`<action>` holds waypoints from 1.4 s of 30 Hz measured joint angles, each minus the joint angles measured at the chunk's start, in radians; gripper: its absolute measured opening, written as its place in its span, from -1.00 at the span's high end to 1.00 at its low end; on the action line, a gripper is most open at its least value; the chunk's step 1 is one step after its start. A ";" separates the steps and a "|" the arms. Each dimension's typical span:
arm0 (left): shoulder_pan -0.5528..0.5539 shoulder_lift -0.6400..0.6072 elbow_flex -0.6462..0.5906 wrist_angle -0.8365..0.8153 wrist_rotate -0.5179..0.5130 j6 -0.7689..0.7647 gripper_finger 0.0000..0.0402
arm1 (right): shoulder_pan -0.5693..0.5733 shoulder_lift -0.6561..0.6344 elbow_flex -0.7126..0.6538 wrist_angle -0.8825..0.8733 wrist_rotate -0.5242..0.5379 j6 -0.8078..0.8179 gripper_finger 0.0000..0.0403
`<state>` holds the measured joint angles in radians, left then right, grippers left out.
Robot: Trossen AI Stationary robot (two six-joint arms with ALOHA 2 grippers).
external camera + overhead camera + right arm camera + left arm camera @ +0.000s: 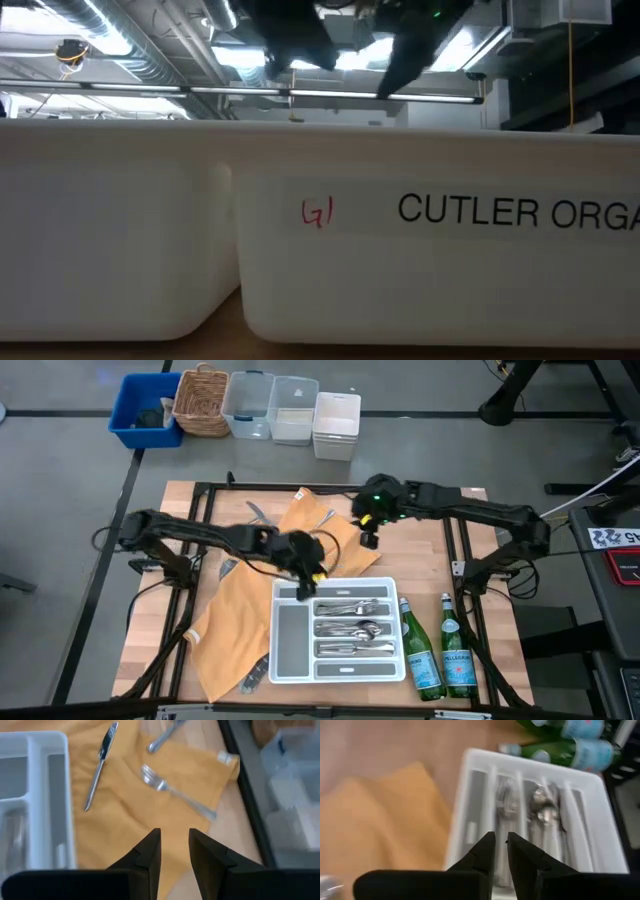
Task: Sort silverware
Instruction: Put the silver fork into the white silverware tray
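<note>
White tray (pixel 420 260) up close; two green bottles (pixel 440 658) beside it.

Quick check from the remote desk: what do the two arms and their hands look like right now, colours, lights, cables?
Both arms are dark, jointed links. The left arm has a yellow spot near its hand. The right arm shows a green light by its wrist, above its hand. Each hand has two black wedge-shaped fingers. Thin dark cables loop beside the left arm.
</note>
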<state>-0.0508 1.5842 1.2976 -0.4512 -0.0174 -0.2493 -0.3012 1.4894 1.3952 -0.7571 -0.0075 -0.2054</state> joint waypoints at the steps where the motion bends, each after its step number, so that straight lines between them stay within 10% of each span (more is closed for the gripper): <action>1: 0.008 -0.030 0.000 -0.030 -0.018 0.017 0.82 | 0.000 0.021 0.000 0.038 0.001 -0.024 0.50; 14: 0.137 -0.302 -0.154 -0.126 -0.080 0.074 0.85 | 0.000 0.282 0.000 0.413 0.044 -0.408 0.50; 42: 0.188 -0.504 -0.525 0.045 -0.083 -0.032 0.85 | -0.076 0.569 0.001 0.552 0.014 -0.426 0.50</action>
<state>0.1368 1.0799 0.7727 -0.4060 -0.1008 -0.2817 -0.3771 2.0581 1.3961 -0.2050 0.0069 -0.6318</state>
